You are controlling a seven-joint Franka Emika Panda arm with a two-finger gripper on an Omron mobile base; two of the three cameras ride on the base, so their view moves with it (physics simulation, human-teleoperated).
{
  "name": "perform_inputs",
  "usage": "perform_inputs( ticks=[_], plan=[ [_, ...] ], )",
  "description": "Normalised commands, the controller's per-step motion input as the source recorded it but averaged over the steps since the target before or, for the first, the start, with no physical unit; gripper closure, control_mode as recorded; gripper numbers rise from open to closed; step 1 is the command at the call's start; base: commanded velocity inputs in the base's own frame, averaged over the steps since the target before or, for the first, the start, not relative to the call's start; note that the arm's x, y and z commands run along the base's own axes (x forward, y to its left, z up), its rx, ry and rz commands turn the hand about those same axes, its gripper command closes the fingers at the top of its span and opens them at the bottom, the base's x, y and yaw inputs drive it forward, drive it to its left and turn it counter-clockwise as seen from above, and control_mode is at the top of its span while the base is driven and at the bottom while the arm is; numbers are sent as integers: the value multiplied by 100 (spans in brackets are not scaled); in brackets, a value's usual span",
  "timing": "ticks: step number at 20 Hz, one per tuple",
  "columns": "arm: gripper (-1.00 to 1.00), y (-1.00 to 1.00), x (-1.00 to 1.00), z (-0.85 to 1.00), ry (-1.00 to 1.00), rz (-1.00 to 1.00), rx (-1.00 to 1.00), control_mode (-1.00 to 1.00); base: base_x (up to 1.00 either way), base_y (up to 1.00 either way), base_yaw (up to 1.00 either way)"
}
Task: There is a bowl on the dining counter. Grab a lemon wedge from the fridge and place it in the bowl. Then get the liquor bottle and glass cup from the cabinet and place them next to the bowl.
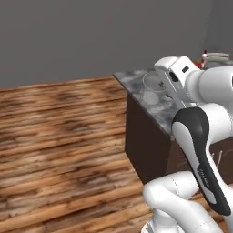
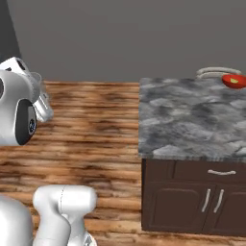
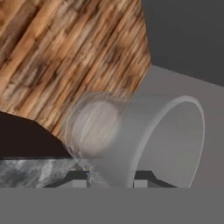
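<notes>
Gripper [image 3: 111, 177] clamped on the glass cup [image 3: 131, 140], centre of the hand view. Carrying step: the desk [image 2: 192, 120] sits right, bowl [image 2: 234, 80] upper right. Next, set the cup beside it.

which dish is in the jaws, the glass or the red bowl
The clear glass, seen between the fingertips in the hand view; the red bowl sits on the counter, untouched.

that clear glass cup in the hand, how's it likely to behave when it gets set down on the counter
The glass cup looks smooth and clear, so probably slippery and breakable. Its round flared wall suggests it would roll if laid sideways. The hand pinches it at its wall, so it may tilt.
</notes>
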Motion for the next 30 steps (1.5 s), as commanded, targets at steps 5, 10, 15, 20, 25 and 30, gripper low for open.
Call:
perform_inputs(
  ticks=[5, 10, 15, 20, 25, 30],
  plan=[
    [100, 0, 0, 0, 0, 0, 0, 100, 90, 61, -49],
    [100, 0, 0, 0, 0, 0, 0, 100, 64, 60, -52],
    [100, 0, 0, 0, 0, 0, 0, 100, 34, 76, -48],
    [100, 0, 0, 0, 0, 0, 0, 100, 28, 83, -46],
    [100, 0, 0, 0, 0, 0, 0, 100, 23, 88, -44],
    [100, 0, 0, 0, 0, 0, 0, 100, 22, 89, -44]
  ],
)
